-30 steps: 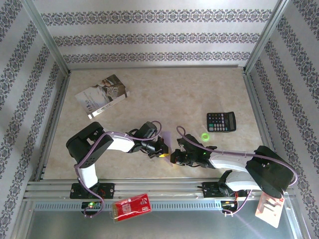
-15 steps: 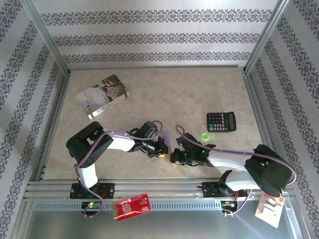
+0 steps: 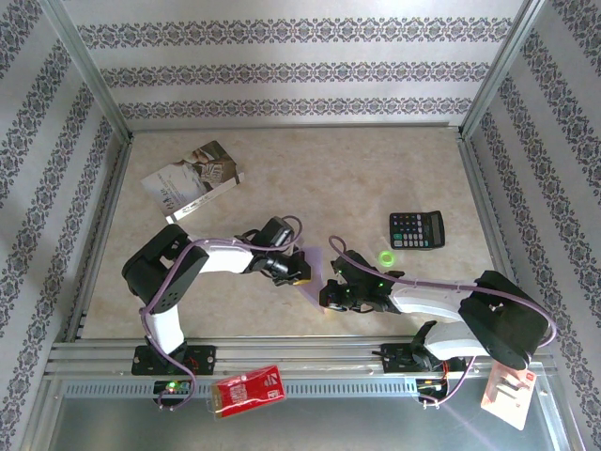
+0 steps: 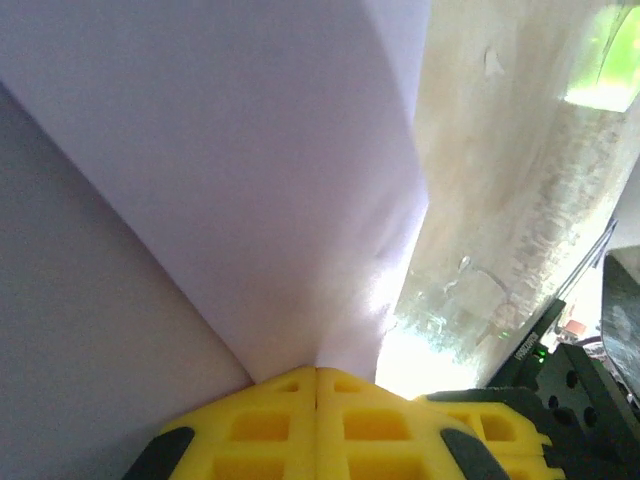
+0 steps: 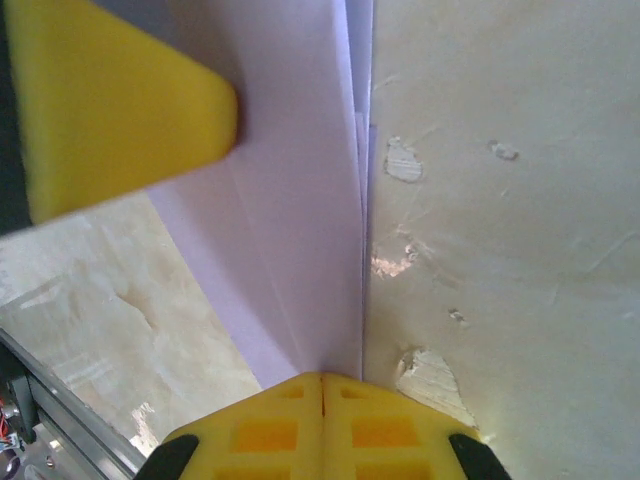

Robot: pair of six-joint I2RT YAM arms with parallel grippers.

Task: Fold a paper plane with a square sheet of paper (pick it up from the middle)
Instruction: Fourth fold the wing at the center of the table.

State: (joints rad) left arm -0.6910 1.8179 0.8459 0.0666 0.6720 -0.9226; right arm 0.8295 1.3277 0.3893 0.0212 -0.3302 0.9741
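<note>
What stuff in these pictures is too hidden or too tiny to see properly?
- Top view: the left gripper and right gripper cover most of the lilac paper, so its folded shape is unclear.
- Both wrist views: the lilac paper is too close, and its edges are cut off by the frame.
- Top view: the calculator keys and the booklet print are too small to read.

A staged robot test cell is suggested; a marbled bench (image 3: pixel 329 178) is boxed in by wallpapered panels (image 3: pixel 282 70) and slotted aluminium rails (image 3: pixel 282 354).
</note>
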